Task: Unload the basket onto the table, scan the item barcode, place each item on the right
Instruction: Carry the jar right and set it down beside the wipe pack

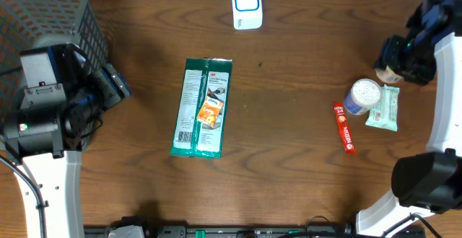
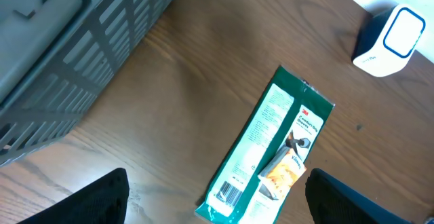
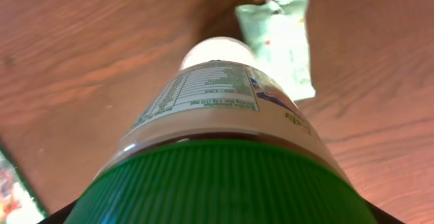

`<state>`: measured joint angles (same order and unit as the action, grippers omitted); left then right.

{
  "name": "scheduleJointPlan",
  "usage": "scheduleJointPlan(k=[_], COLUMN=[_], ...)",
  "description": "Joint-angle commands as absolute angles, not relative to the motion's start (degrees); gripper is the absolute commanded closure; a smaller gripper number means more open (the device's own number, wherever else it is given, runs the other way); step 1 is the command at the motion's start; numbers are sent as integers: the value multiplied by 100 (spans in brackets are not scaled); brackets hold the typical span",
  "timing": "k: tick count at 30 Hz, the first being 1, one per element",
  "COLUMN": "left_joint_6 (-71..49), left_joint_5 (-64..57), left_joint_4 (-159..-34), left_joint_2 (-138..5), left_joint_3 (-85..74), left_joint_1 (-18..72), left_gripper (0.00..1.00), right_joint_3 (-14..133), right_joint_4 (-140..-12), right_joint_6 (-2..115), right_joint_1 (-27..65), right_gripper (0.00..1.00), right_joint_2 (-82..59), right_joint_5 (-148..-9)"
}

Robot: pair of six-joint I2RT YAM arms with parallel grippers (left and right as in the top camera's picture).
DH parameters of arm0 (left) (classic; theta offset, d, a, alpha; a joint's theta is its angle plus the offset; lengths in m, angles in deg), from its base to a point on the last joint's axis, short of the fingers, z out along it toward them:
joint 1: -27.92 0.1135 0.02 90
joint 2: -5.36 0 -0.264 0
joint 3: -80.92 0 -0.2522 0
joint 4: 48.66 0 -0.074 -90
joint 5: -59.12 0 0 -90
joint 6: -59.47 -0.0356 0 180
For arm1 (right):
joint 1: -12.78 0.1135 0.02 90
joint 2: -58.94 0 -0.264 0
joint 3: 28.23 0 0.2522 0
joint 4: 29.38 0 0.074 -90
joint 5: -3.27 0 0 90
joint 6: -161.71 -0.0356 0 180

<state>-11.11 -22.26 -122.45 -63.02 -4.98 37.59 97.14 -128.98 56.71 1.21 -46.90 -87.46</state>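
Observation:
My right gripper (image 1: 401, 59) (image 3: 217, 214) is shut on a bottle (image 3: 217, 108) with a ribbed green cap, a printed label and a white far end (image 1: 363, 94). The bottle hangs tilted over the table's right side. No barcode is readable on the part of its label that faces the camera. The white scanner (image 1: 246, 5) (image 2: 391, 39) with a blue outline stands at the back centre. My left gripper (image 1: 115, 86) (image 2: 217, 207) is open and holds nothing, left of a long green packet (image 1: 204, 107) (image 2: 271, 149) whose barcode (image 2: 229, 195) faces up.
A small orange tissue pack (image 1: 210, 111) lies on the green packet. A pale green wipes packet (image 1: 384, 108) (image 3: 281, 37) and a red stick (image 1: 344, 128) lie under and beside the bottle. A grey mesh basket (image 1: 50, 14) (image 2: 68, 54) stands at the back left.

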Motion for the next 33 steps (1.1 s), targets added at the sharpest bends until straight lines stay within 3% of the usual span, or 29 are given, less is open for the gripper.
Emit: scheduleJointPlan(k=[1, 12, 19, 28, 29, 30, 32, 33], left_joint_6=[-1188, -1188, -1188, -1188, -1188, -1188, -1188, -1188], left_joint_5=[-2261, -2261, -2261, -2261, -2261, -2261, -2261, -2261], left_joint_4=[-12265, -12265, -12265, -12265, -12265, -12265, -12265, -12265], left_joint_2=[-6313, -6313, -6313, -6313, -6313, -6313, -6313, -6313], left_joint_3=[-485, -485, -485, -485, -485, -485, -485, -485], left_joint_1=[3788, 3788, 3788, 3788, 3788, 3788, 3788, 3788], left_gripper=[19, 19, 19, 19, 19, 19, 19, 19], right_joint_3=[9198, 7129, 6270, 5526, 5454, 5347, 5240, 5209], right_joint_4=[-12505, -10588, -9552, -8857, -8794, -8702, -8610, -8593], right_joint_6=[5035, 4429, 4302, 4302, 4302, 4302, 4302, 4302], right_joint_1=[-128, -1409, -2218, -2419, -2419, -2419, -2419, -2421], right_gripper=[99, 99, 99, 99, 95, 73, 47, 44], right_joint_2=[-4690, -4690, -4690, -4693, -4693, -4693, -4693, -4693], right_joint_5=[-9391, -9426, -8610, -8466, -8468, -8470, -8470, -8473])
